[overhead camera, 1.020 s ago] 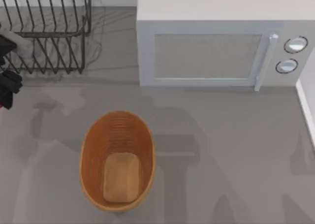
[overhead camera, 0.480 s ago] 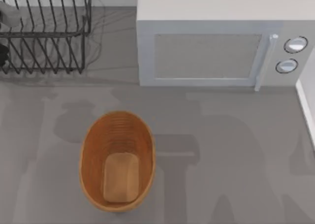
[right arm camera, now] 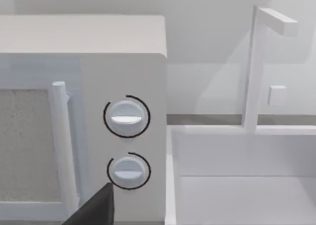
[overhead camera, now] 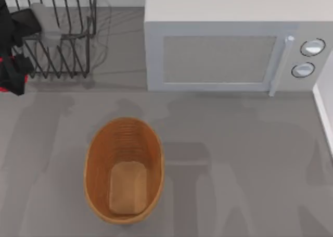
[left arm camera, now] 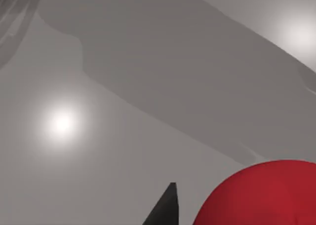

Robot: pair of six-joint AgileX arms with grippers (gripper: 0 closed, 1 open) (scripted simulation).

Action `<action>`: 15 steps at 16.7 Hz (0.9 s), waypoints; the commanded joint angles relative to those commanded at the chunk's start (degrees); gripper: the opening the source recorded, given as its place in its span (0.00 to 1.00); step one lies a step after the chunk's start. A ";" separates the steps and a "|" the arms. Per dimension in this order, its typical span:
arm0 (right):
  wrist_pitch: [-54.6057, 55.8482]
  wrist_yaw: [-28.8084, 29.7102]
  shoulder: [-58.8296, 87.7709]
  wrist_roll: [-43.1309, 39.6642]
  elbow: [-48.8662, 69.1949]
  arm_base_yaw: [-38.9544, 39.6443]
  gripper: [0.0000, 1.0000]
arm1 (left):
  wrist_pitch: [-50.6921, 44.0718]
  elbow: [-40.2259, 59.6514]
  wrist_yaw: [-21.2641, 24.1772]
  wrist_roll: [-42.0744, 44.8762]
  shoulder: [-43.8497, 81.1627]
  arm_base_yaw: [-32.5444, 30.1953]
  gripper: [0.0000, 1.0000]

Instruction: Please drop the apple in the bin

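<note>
Grey worktop [overhead camera: 250, 159] runs across the whole scene, backed by a pale wall.

At the far left edge of the top view, the left pincer [overhead camera: 11, 79] hangs above the worktop, just in front of the black wire dish rack [overhead camera: 62, 34]. A sliver of the small, smooth, bright red apple [overhead camera: 6, 86] shows at the pincer. The left wrist view confirms it: the apple [left arm camera: 261, 195] sits right up against the camera, beside one dark fingertip [left arm camera: 165, 207]. Judgement: the pincer is clamped on the fruit and carrying it clear of the surface. How wide the fingers stand cannot be read beyond that.

The governing relation: the oval brown woven wicker basket [overhead camera: 96, 159] lies toward the right of the held apple and nearer the front edge of the worktop, well apart from the pincer. Its long axis runs front to back, with the flat tan bottom toward the front end. The basket holds nothing yet. The left arm is the nearer one. The next move calls for a carry rightward and forward until the apple is over the opening, then release.

Right of the rack stands a white microwave oven [overhead camera: 218, 49] with two round dials.

The right arm is parked at the right; its wrist view takes in the dials and a dark fingertip [right arm camera: 96, 207]. Whether that pincer is open or closed cannot be told.
</note>
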 joint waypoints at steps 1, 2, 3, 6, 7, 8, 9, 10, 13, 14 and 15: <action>0.00 0.00 0.00 0.00 0.00 0.00 1.00 | -0.43 -0.20 -0.45 4.54 -0.16 -2.26 0.00; 0.00 0.00 0.00 0.00 0.00 0.00 1.00 | -0.88 -0.44 -0.93 9.44 -0.35 -4.69 0.00; 0.00 0.00 0.00 0.00 0.00 0.00 1.00 | -1.32 -0.74 -1.44 14.40 -0.59 -7.25 0.00; 0.00 0.00 0.00 0.00 0.00 0.00 1.00 | -2.58 -1.96 -3.05 29.58 -1.62 -15.46 0.00; 0.00 0.00 0.00 0.00 0.00 0.00 1.00 | -2.95 -2.45 -3.60 34.74 -2.04 -18.28 0.00; 0.00 0.00 0.00 0.00 0.00 0.00 1.00 | -3.30 -2.96 -4.15 39.86 -2.50 -21.09 0.00; 0.00 0.00 0.00 0.00 0.00 0.00 1.00 | -3.62 -3.49 -4.69 44.92 -3.00 -23.84 0.00; 0.00 0.00 0.00 0.00 0.00 0.00 1.00 | -3.88 -4.04 -5.22 50.11 -3.53 -26.52 0.00; 0.00 0.00 0.00 0.00 0.00 0.00 1.00 | -4.45 -5.69 -6.66 63.96 -5.17 -33.74 0.00; 0.00 0.00 0.00 0.00 0.00 0.00 1.00 | -4.57 -6.17 -7.08 67.52 -5.68 -35.78 0.00; 0.00 0.00 0.00 0.00 0.00 0.00 1.00 | -4.64 -6.65 -7.44 70.51 -6.18 -37.56 0.00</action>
